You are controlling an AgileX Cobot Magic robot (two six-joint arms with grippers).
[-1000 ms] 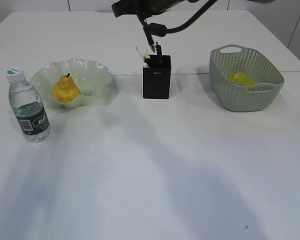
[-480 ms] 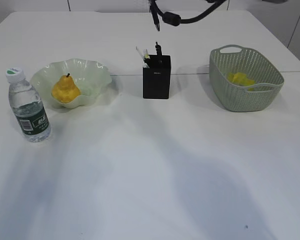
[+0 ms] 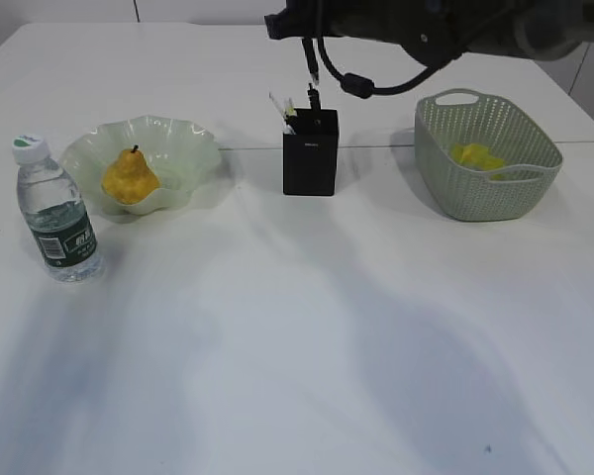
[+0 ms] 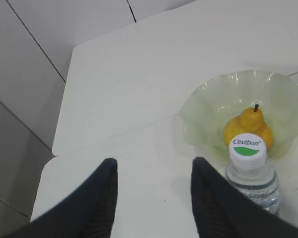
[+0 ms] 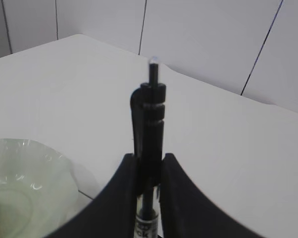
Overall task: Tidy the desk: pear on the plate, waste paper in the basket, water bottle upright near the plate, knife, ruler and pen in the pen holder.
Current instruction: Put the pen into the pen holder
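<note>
Right wrist view showed the right pincer [image 5: 148, 171] closed narrowly on a dark pen [image 5: 149, 119], its clip and button end pointing up between the two jaws and its lower barrel running down out of the frame. In the exterior view that pen [image 3: 311, 59] hung point-down from the arm, just above the black pen holder [image 3: 310, 151], which already carried a clear ruler [image 3: 277, 105] and another dark-topped item, probably the knife.

The step in hand appeared to be dropping the pen into the holder. To do it well, the pincer would want to keep the pen upright, line its tip over the free part of the opening, away from the ruler leaning at the left, and lower until the tip was well inside before letting go. A release from too high could bounce the pen off the rim or tip the light holder.

The left pincer [image 4: 154, 198] stood about half open with nothing between its jaws, hovering over the counter [image 3: 297, 346] near the water bottle [image 4: 252, 171], which stood upright just beside the plate [image 4: 208, 106]. The pear [image 4: 248, 130] sat in that plate. Yellow waste paper [image 3: 478, 156] lay in the basket [image 3: 485, 198]. The pen seemed to be the last item outstanding.
</note>
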